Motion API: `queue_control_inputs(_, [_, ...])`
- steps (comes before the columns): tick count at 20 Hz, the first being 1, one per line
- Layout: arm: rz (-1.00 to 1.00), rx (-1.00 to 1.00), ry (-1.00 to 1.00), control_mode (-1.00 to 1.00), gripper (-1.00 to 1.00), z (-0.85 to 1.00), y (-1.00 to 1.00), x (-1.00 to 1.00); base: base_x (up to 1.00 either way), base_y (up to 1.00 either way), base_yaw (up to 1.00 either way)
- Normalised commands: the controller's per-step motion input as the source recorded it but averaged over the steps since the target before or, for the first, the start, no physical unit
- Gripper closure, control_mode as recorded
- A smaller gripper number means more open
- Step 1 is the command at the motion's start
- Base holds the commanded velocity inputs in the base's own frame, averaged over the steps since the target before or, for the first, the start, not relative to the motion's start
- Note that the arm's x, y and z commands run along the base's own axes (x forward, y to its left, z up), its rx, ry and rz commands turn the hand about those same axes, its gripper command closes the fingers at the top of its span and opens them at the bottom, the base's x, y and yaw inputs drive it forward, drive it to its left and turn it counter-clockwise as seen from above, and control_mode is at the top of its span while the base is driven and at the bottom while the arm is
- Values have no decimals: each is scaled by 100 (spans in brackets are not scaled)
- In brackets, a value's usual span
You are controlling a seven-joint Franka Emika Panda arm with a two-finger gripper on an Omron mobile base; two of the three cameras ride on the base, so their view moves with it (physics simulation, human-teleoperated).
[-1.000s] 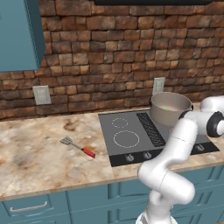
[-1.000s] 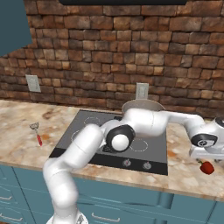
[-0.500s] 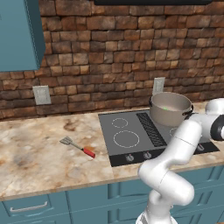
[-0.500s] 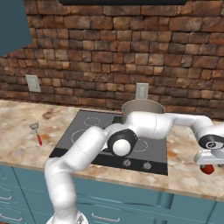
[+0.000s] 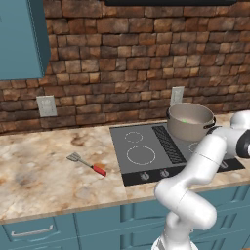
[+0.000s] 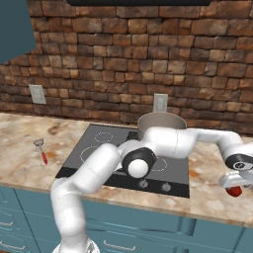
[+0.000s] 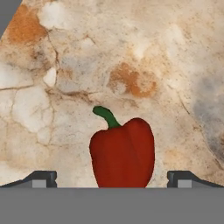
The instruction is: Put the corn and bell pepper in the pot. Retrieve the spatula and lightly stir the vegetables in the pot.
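A red bell pepper (image 7: 124, 155) with a green stem lies on the marbled counter, right of the stove. My gripper (image 7: 113, 179) hangs just over it, open, with one fingertip (image 7: 43, 178) on each side of the pepper and not touching it. From the right base view the gripper (image 6: 235, 184) sits low over the pepper (image 6: 235, 192). The grey pot (image 5: 190, 121) stands on the stove's back right burner. A green speck shows inside it; I cannot tell if that is the corn. The red-handled spatula (image 5: 87, 163) lies on the counter left of the stove.
The black stovetop (image 5: 146, 155) has its knobs along the front edge. A brick wall with outlets (image 5: 47, 105) runs behind the counter. A teal cabinet (image 5: 19, 39) hangs at the upper left. My arm reaches across in front of the pot (image 6: 160, 123).
The hand has sunk lower and a little rightward onto the pepper. The jaws stayed wide. Pot and spatula have not moved.
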Motion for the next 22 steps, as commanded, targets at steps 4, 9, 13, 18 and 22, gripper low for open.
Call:
queue_control_inputs(4, [6, -3, 0, -100, -100, -21, 5, 18, 0, 0, 0])
queue_control_inputs(9, [4, -1, 1, -100, -100, -20, 15, 5, 0, 0, 0])
queue_control_inputs(13, [2, 0, 8, -100, -100, -46, 16, 0, 0, 0, 0])
queue_control_inputs(18, [1, 0, 3, -100, 100, -3, 3, 0, 0, 0, 0])
queue_control_inputs(22, [0, 0, 0, -100, 100, 0, 0, 0, 0, 0, 0])
